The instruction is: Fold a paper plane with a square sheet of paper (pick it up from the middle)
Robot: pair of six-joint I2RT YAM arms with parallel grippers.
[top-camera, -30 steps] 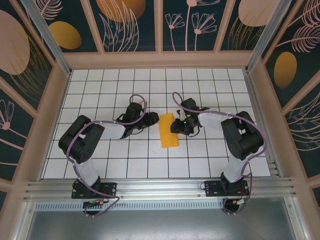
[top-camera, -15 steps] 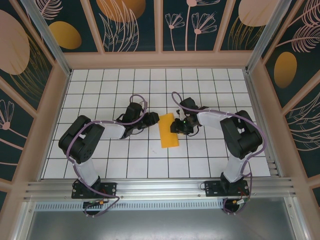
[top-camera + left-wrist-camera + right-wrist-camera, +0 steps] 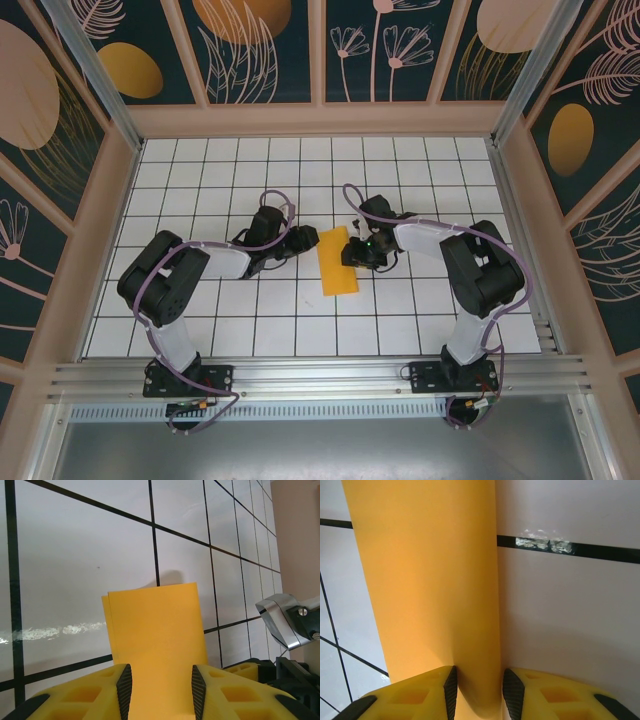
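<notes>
The tabletop (image 3: pixel 200 170) is white, ruled into square tiles by black lines, and walled by dark panels (image 3: pixel 130 70) printed with orange ovals and pale plant outlines. An aluminium rail (image 3: pixel 320 375) runs along the near edge, where the 2 arm bases are bolted. Purple cables (image 3: pixel 275 200) loop over both arms. A grid line shows a scuffed, whitish patch (image 3: pixel 542 544) in the right wrist view, and a pale smear (image 3: pixel 65 630) crosses a tile in the left wrist view. Nothing else lies around the paper, so only the 2 arms themselves crowd the middle of the tabletop.

The square sheet of paper (image 3: pixel 337 262) lies there, doubled over into an upright oblong about 1 tile wide and 2 long, its 2 layers slightly offset along 1 edge. The left tool (image 3: pixel 308 240) meets the oblong's upper left edge, and the right tool (image 3: pixel 350 252) meets its upper right edge, so the paper sits between them.

Each wrist view shows yellow fingers with dark pads (image 3: pixel 125 690) standing partly apart, the flat face of the paper filling the gap and running on under the finger bodies in the left view, its bulging folded edge filling the gap in the right. Only the right tool has the paper between its pads. Whether the fingertips press down on it cannot be told.
</notes>
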